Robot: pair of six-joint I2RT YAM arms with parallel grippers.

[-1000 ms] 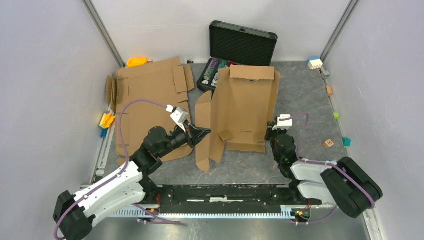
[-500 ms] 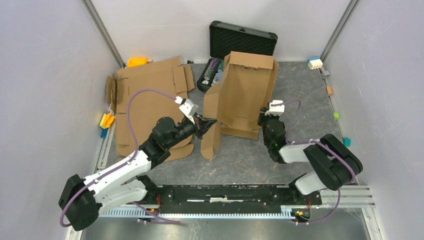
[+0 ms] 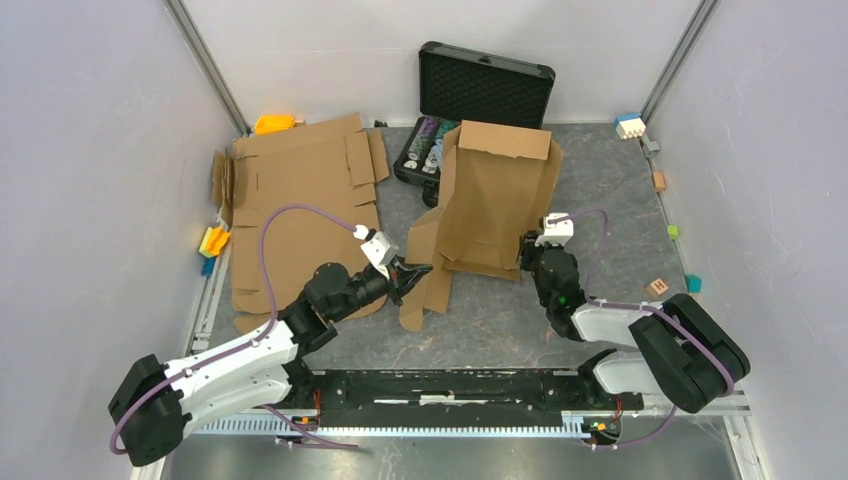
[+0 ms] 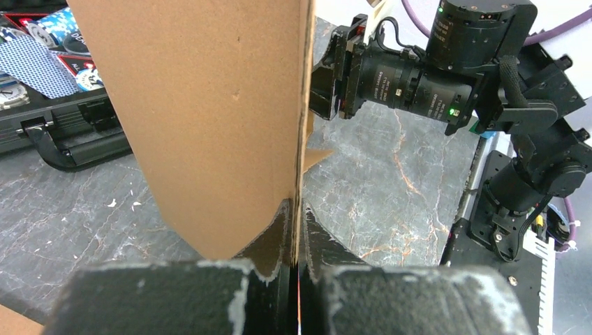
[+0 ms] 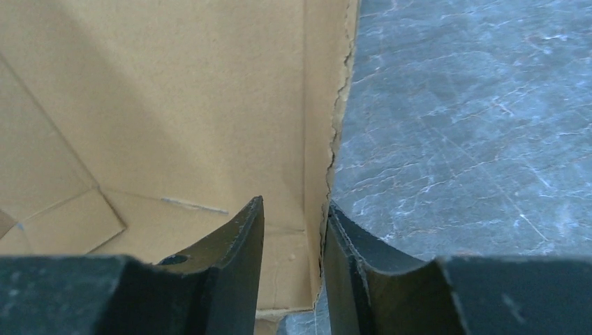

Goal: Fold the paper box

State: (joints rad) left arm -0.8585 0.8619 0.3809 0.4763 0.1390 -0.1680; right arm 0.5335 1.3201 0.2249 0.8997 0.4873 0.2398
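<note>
The paper box point(image 3: 495, 200) is brown cardboard, partly unfolded. It stands tilted in the middle of the table, in front of the black case. My left gripper point(image 3: 418, 270) is shut on the edge of its left side flap point(image 3: 425, 255). The left wrist view shows the jaws point(image 4: 298, 209) pinching the thin board point(image 4: 209, 105). My right gripper point(image 3: 527, 250) is at the box's lower right corner. In the right wrist view its jaws point(image 5: 293, 209) stand apart, astride the right wall's torn edge point(image 5: 317, 139), which lies against the right finger.
The open black case point(image 3: 485, 85) with chips stands behind the box, and also shows in the left wrist view point(image 4: 63, 139). A flat cardboard sheet point(image 3: 300, 210) lies at left. Small blocks sit along the edges: orange point(image 3: 272, 124), white point(image 3: 630, 125), wooden point(image 3: 657, 287).
The box has been raised from lying flat to standing tilted. Both grippers first moved away from the bases with it, then came slightly back.
</note>
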